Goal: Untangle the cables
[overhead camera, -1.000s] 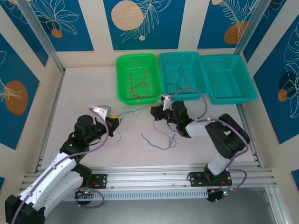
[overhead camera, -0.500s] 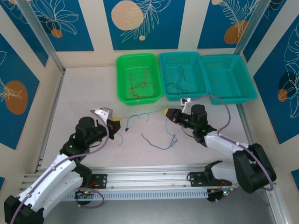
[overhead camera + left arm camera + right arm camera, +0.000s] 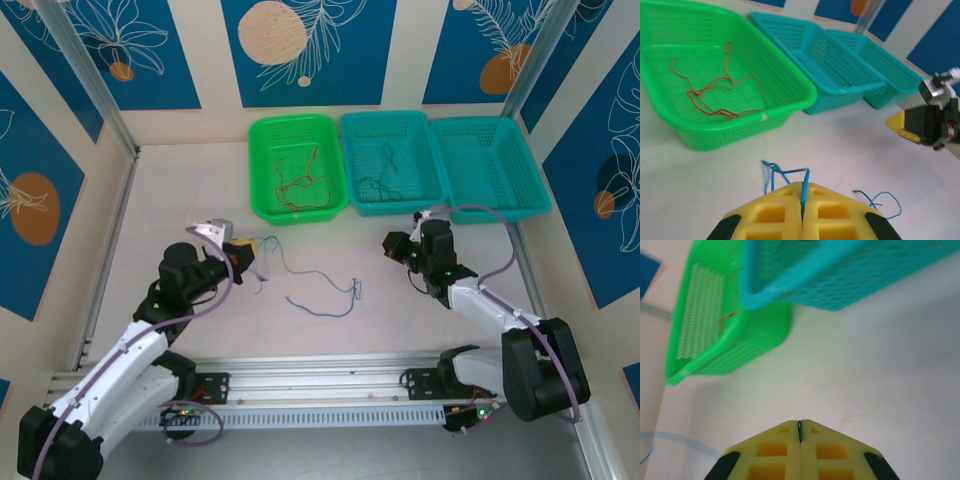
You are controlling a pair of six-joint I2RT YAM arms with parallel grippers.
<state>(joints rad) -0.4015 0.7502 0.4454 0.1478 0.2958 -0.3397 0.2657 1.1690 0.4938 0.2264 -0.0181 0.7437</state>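
My left gripper (image 3: 250,250) (image 3: 803,187) is shut on a thin blue wire (image 3: 785,172) that rises from the seam of its yellow fingers and bends left. More blue wire (image 3: 320,305) trails loosely over the table toward the middle, and one loop (image 3: 885,197) lies to the right. My right gripper (image 3: 389,244) (image 3: 800,426) (image 3: 905,127) hovers shut near the teal basket's front. A thin dark sliver shows at its seam; I cannot tell if it is a wire. Red-orange wires (image 3: 300,185) (image 3: 720,95) lie in the green basket (image 3: 297,120). Dark green wires (image 3: 385,170) lie in the middle teal basket (image 3: 390,117).
A second teal basket (image 3: 490,125) stands at the back right, with nothing inside that I can see. The three baskets line the far edge of the table. An aluminium rail (image 3: 330,375) runs along the near edge by the arm bases.
The blue wire stretched between both grippers has gone slack and dropped onto the table. My right gripper has swung right, away from it. My left gripper has barely moved.
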